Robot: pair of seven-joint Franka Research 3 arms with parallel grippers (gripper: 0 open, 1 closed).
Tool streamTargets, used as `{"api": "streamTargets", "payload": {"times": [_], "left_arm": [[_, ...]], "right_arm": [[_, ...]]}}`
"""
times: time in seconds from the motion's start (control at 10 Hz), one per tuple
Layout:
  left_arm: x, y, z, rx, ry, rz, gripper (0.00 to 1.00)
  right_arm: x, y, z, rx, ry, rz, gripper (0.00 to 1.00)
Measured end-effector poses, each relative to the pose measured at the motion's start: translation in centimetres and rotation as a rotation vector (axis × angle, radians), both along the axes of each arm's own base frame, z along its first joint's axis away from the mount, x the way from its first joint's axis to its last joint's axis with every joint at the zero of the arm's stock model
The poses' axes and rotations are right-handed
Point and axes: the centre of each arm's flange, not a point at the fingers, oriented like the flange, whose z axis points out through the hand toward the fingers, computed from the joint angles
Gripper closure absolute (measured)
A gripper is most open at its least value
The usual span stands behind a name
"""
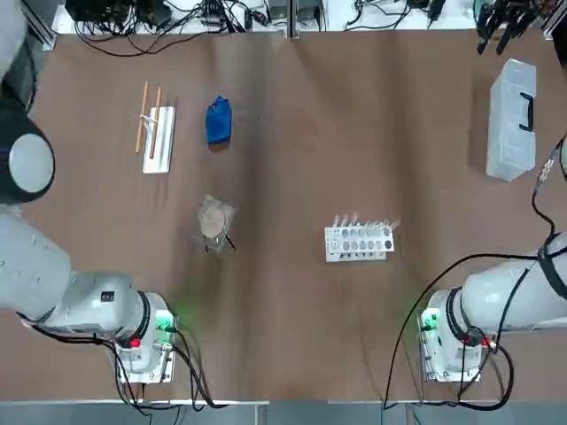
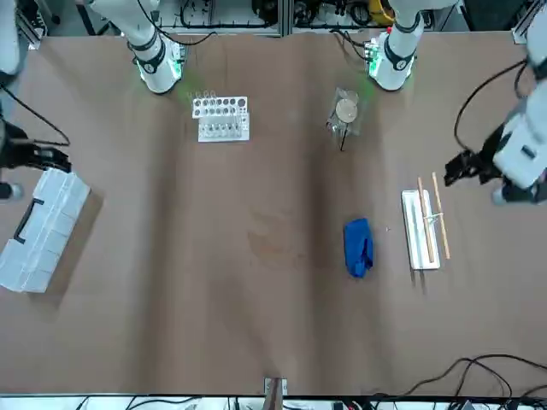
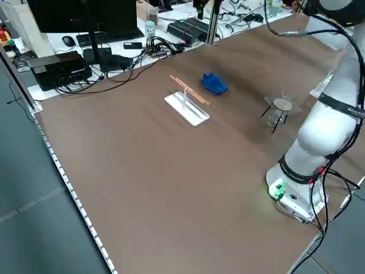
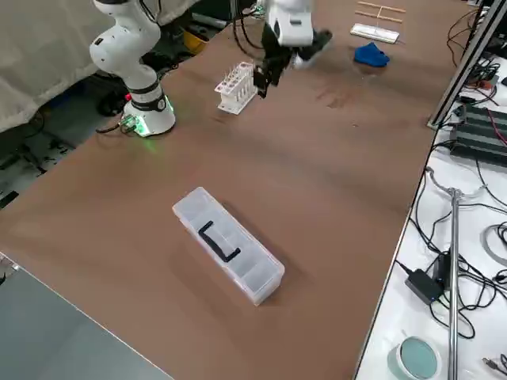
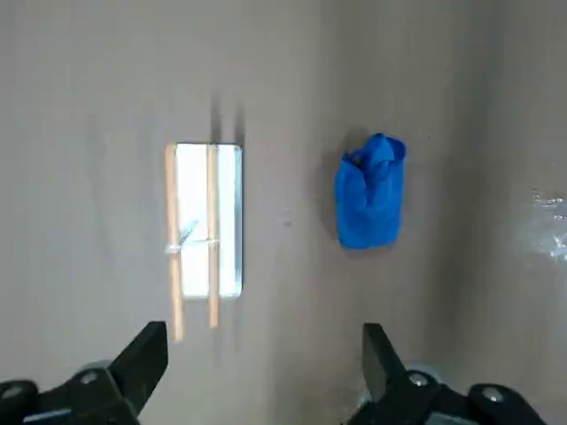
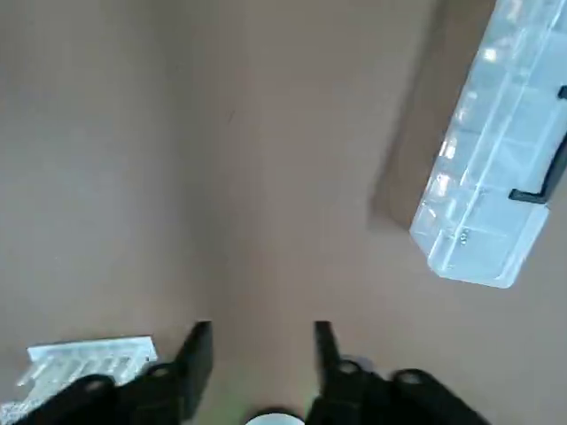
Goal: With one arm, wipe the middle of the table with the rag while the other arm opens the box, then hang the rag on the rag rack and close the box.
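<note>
Both grippers aloft, left gripper [image 5: 257, 354] and right gripper [image 6: 259, 350] (jaws apart).

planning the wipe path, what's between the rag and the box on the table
Nothing. In the top view the stretch of table between the rag and the box is bare; the rack of small tubes sits nearer the robot, off that line.

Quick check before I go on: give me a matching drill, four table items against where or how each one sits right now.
Items:
1. rag
2. box
3. rag rack
4. tube rack

States:
a. lid shut, handle up, robot's far right
b. bare rods, nothing hung
c. bunched on the table beside the rag rack
d. stands mid-table, nearer the right arm's base

Pairs: 1-c, 2-a, 3-b, 4-d
</note>
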Motion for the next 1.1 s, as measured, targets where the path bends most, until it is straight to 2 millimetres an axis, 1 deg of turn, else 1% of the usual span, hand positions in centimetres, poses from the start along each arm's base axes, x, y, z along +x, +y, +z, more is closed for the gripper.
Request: {"api": "streamTargets", "payload": {"times": [0.1, 0.2, 0.3, 0.4, 0.5, 0.6, 0.7, 0.8, 0.9, 1.0, 1.1], "left_arm": [[1.3, -1.7, -4.0, -0.007, -0.004, -0.015, 0.04], [2.0, -3.2, -8.9, -0.01, 0.015, -0.03, 0.04], [2.1, -4.7, -14.6, -0.013, 0.034, -0.047, 0.03], [2.1, -6.0, -20.2, -0.018, 0.039, -0.05, 0.01], [2.2, -7.5, -24.6, -0.023, 0.037, -0.033, 0.0], [2.3, -8.8, -27.7, -0.029, 0.027, -0.02, 0.0], [2.4, -9.4, -30.3, -0.035, 0.022, -0.013, 0.0], [2.3, -9.3, -32.8, -0.035, 0.037, -0.009, 0.0], [2.0, -9.2, -35.1, -0.032, 0.061, -0.007, 0.0], [1.8, -9.6, -36.8, -0.035, 0.064, -0.01, 0.03], [1.8, -10.2, -37.3, -0.037, 0.049, -0.018, 0.11]], "right_arm": [[0.6, -0.1, -3.3, -0.006, 0.057, 0.001, 0.7], [1.3, -0.3, -7.3, -0.024, 0.125, 0.005, 0.84], [2.2, -0.7, -11.9, -0.048, 0.18, 0.01, 0.98], [3.2, -1.8, -16.5, -0.072, 0.196, 0.006, 0.99], [3.7, -4.1, -20.3, -0.106, 0.196, -0.003, 0.99], [3.9, -6.6, -23.2, -0.144, 0.196, -0.006, 0.99], [3.8, -8.4, -24.7, -0.175, 0.201, -0.004, 0.99], [3.8, -9.3, -24.8, -0.211, 0.199, 0.012, 0.99], [4.1, -9.7, -24.4, -0.248, 0.19, 0.034, 0.99], [4.2, -10.5, -24.4, -0.274, 0.181, 0.045, 0.99], [4.1, -12.0, -24.6, -0.29, 0.17, 0.044, 0.99]]}}
